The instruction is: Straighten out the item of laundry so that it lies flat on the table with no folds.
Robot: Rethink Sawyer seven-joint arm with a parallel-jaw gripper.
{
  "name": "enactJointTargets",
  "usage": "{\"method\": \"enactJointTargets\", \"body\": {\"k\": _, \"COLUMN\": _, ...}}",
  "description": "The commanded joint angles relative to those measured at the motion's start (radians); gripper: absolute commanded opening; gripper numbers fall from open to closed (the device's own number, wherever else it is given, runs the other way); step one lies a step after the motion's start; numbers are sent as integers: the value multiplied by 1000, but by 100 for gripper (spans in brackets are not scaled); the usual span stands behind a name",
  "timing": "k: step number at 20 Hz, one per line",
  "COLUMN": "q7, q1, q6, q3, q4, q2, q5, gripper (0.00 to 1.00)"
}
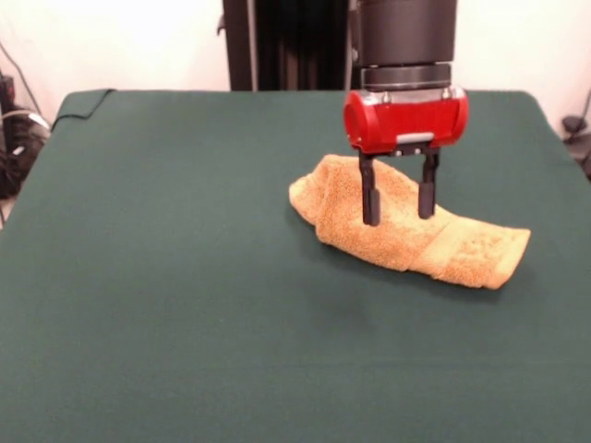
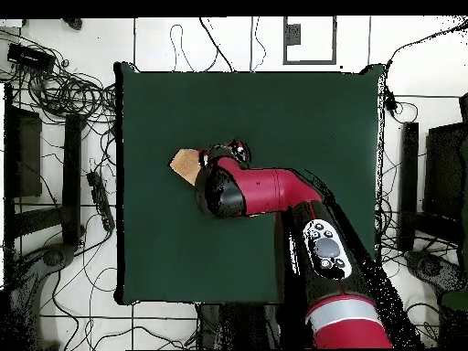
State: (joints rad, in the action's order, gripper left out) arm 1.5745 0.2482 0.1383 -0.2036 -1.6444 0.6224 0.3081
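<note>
The golden-orange towel (image 1: 337, 208) lies bunched and rolled on the dark green table (image 1: 185, 277), right of centre. One end is a thick lump. The other end, with the woven band (image 1: 476, 251), lies flatter to the right. My gripper (image 1: 398, 218) hangs tilted over the middle of the towel. Its two black fingers (image 1: 370, 194) are spread apart and hold nothing; I cannot tell whether the tips touch the cloth. In the overhead view the red arm (image 2: 265, 192) covers most of the towel; only a corner (image 2: 186, 164) shows on the table (image 2: 302, 110).
The black pedestal (image 1: 286, 41) stands behind the table's far edge. A dark cable (image 1: 83, 100) hangs over the far left corner. In the overhead view cables and equipment (image 2: 64, 91) lie on the floor around the table.
</note>
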Motion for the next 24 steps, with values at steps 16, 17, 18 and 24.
{"method": "enactJointTargets", "body": {"k": 16, "q7": 50, "q1": 61, "q6": 27, "q3": -77, "q4": -226, "q2": 18, "q5": 110, "gripper": 100}}
{"method": "enactJointTargets", "body": {"k": 17, "q7": 45, "q1": 68, "q6": 28, "q3": -81, "q4": -227, "q2": 19, "q5": 116, "gripper": 100}}
{"method": "enactJointTargets", "body": {"k": 18, "q7": 44, "q1": 72, "q6": 26, "q3": -83, "q4": -230, "q2": 20, "q5": 120, "gripper": 100}}
{"method": "enactJointTargets", "body": {"k": 24, "q7": 28, "q1": 99, "q6": 35, "q3": -103, "q4": -223, "q2": 19, "q5": 144, "gripper": 100}}
